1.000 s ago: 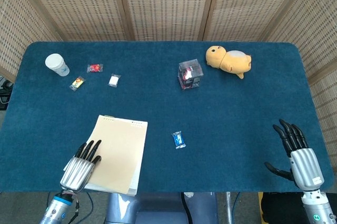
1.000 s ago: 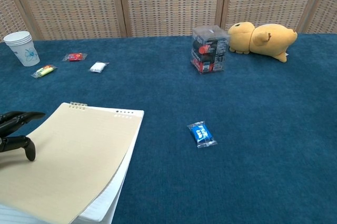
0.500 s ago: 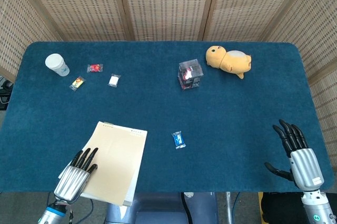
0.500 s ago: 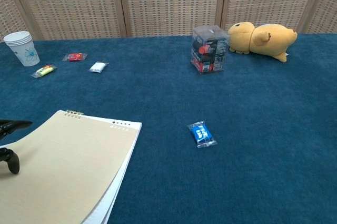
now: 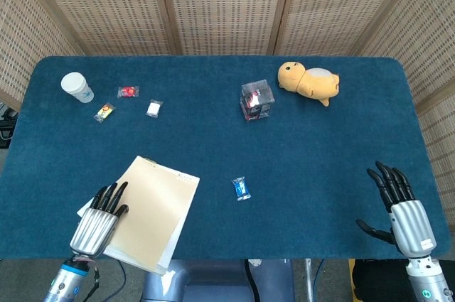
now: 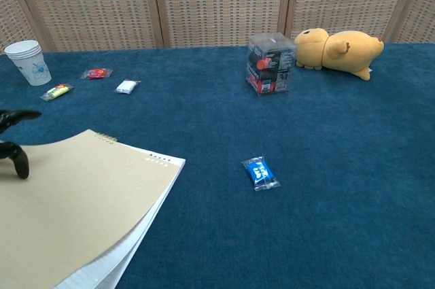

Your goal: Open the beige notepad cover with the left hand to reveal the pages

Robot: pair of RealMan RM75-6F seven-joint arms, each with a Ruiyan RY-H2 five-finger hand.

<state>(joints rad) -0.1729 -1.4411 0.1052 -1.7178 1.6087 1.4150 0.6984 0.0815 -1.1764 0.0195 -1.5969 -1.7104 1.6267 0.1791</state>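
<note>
The beige notepad (image 5: 153, 209) lies askew at the table's front left, spiral edge away from me. In the chest view its beige cover (image 6: 81, 207) slopes up toward the left, and white pages (image 6: 102, 272) show under its lower edge. My left hand (image 5: 96, 220) is at the cover's left edge, with its thumb (image 6: 18, 160) on top of the cover and the other fingers (image 5: 106, 195) stretched along that edge; it seems to pinch the cover. My right hand (image 5: 402, 209) hovers open, fingers spread, at the front right corner, far from the notepad.
On the blue table (image 5: 320, 160) a paper cup (image 5: 77, 87) and three small wrapped candies (image 5: 128, 92) sit at the back left. A clear box (image 5: 257, 100) and a yellow plush toy (image 5: 309, 82) stand at the back centre. A blue candy (image 5: 242, 188) lies just right of the notepad.
The notepad has turned clockwise under my left hand. The cover's left side now sits higher in the chest view. My right hand has not moved.
</note>
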